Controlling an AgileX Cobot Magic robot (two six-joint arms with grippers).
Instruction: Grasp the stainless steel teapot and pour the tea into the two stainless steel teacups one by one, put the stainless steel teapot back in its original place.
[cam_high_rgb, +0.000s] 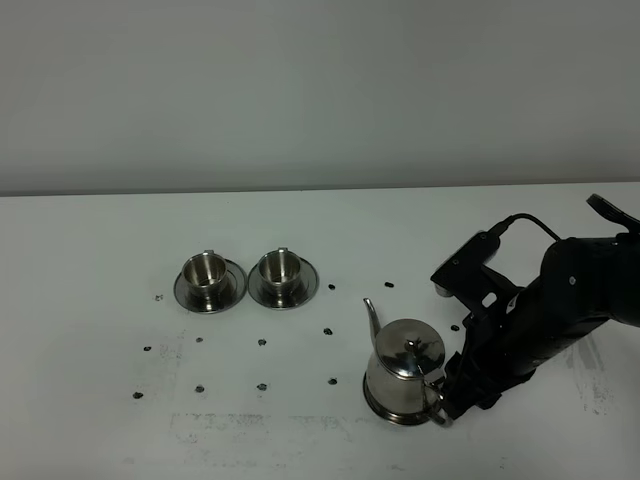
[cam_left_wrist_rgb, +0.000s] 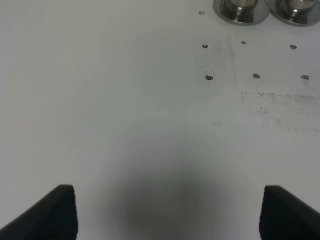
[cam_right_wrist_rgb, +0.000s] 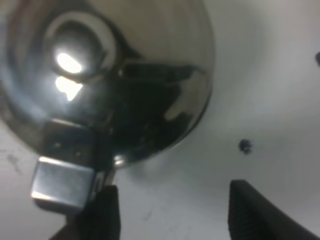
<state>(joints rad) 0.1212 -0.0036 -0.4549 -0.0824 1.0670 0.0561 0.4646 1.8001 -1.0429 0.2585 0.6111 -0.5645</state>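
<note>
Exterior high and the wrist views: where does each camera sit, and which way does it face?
Exterior high: mounted up high, looking down at the table, teapot and two teacups; shows the right arm, right gripper beside the teapot.
Left wrist: on the left arm, facing the table past the open left gripper; teacups at the picture's edge.
Right wrist: on the right arm, close on the teapot; open right gripper shows.
Shared: teapot, exterior high and right wrist.

Right arm (cam_high_rgb: 565, 300): black, bulky segments.
Cable (cam_high_rgb: 527, 217): thin black loop.
Right gripper fingers (cam_right_wrist_rgb: 252, 212): black, ribbed.
Left gripper fingers (cam_left_wrist_rgb: 57, 212): black wedges.
</note>
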